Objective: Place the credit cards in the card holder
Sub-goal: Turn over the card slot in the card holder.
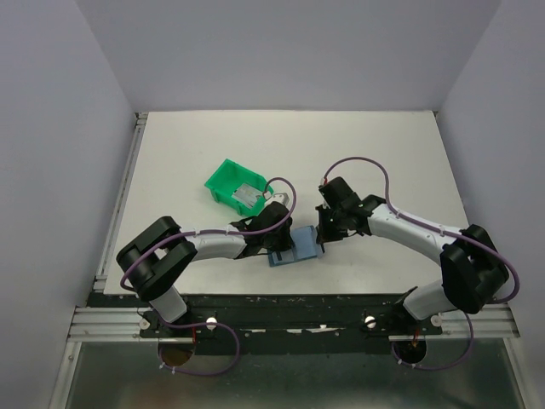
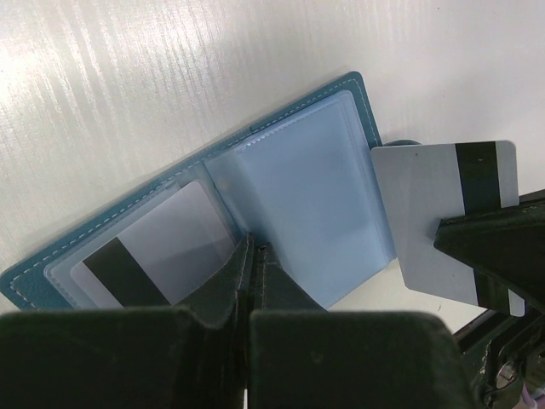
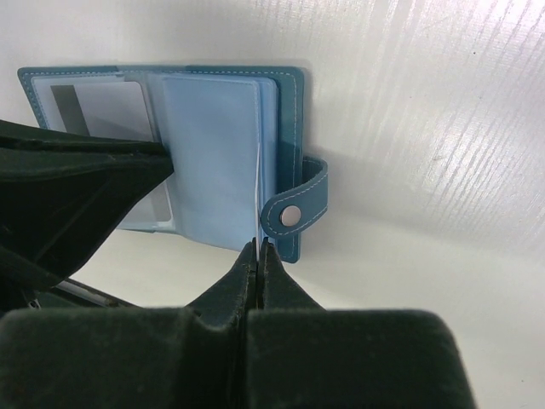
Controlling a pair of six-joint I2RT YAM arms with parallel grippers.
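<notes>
Green bin (image 1: pixel 232 187) behind card holder (image 1: pixel 298 248); right fingers (image 3: pixel 223 288) pinch credit card (image 2: pixel 423 223).

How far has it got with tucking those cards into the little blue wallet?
Done: one card sits tucked inside the open wallet. In hand: the right gripper pinches a second card at the wallet's edge, not yet in; the left gripper, shut, rests on the wallet. Left: slide that card in, then deal with the grey items in the green bin, possibly more cards.
</notes>
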